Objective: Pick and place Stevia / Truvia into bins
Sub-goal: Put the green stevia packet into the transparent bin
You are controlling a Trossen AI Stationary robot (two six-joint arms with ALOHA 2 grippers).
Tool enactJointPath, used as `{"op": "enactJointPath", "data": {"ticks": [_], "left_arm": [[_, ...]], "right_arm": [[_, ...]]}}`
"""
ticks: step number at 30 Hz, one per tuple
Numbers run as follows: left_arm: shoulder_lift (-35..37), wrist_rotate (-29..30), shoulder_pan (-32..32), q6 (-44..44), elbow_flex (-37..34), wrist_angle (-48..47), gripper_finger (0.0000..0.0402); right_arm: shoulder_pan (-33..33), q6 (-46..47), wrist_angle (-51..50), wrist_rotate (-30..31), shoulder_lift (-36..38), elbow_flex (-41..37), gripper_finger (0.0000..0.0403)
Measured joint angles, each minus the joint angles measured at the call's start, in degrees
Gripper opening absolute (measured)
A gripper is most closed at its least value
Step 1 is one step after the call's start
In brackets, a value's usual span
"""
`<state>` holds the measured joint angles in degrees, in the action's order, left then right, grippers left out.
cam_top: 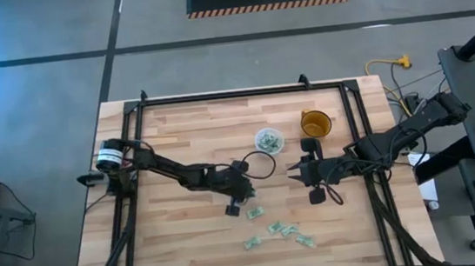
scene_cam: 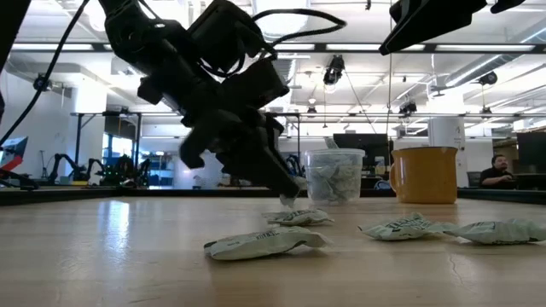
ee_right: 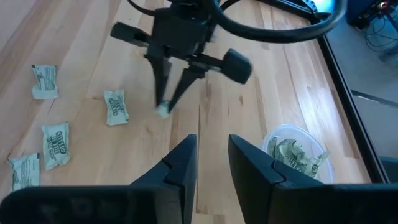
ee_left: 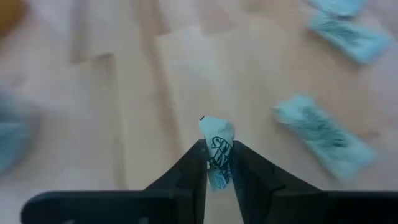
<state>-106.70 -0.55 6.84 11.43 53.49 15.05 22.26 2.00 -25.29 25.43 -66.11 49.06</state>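
L gripper (ee_left: 217, 163) pinches a small pale green-white paper sachet (ee_left: 216, 144) just above wooden bench (cam_top: 177, 139); R gripper (ee_right: 210, 160) empty, fingers narrowly apart, near clear plastic cup (ee_right: 293, 149).

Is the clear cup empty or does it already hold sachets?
Holds sachets: the clear cup shows several crumpled sachets inside.

Clear cup (cam_top: 268, 140) beside orange cup (cam_top: 315, 124), sachets (cam_top: 278, 231) scattered on table (cam_top: 188, 251), left hand (cam_top: 246, 204) near them

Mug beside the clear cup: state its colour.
Orange-yellow. The mug shows best in the low view, right of the clear cup.
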Motion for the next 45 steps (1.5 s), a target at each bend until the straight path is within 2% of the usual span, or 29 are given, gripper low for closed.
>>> {"op": "enactJointPath", "data": {"ticks": [4, 15, 23, 30, 34, 38, 45], "left_arm": [[0.12, 5.45, -0.21, 2.37, 1.0, 1.14, 0.0037], [0.24, 11.8, -2.02, 12.48, 6.85, 6.9, 0.0026], [0.24, 11.99, -8.79, 14.86, 10.98, 8.74, 0.0026], [0.13, 11.85, -14.79, 10.77, 10.93, 9.88, 0.0026], [0.11, 10.6, -16.48, 7.0, 10.9, 9.81, 0.0026], [0.07, 7.8, -17.07, 6.85, 10.92, 10.07, 0.0026], [0.02, 6.54, -17.28, 6.76, 11.08, 11.14, 0.0027]], "right_arm": [[0.0, 0.0, -0.01, 0.0, 0.0, 0.0, 0.0078], [0.0, -0.02, 0.01, 0.0, 0.0, 0.0, 0.0081], [-0.01, 0.61, -0.36, 0.0, 0.0, 0.0, 0.0082], [0.0, 0.61, -1.39, -0.01, 0.0, 0.0, 0.0072], [0.0, 0.61, -1.37, -0.01, 0.0, 0.0, 0.007], [0.0, 0.61, -1.37, 0.0, 0.0, 0.0, 0.0073], [-0.01, 0.61, -1.37, -0.01, 0.0, 0.0, 0.0076]]}}
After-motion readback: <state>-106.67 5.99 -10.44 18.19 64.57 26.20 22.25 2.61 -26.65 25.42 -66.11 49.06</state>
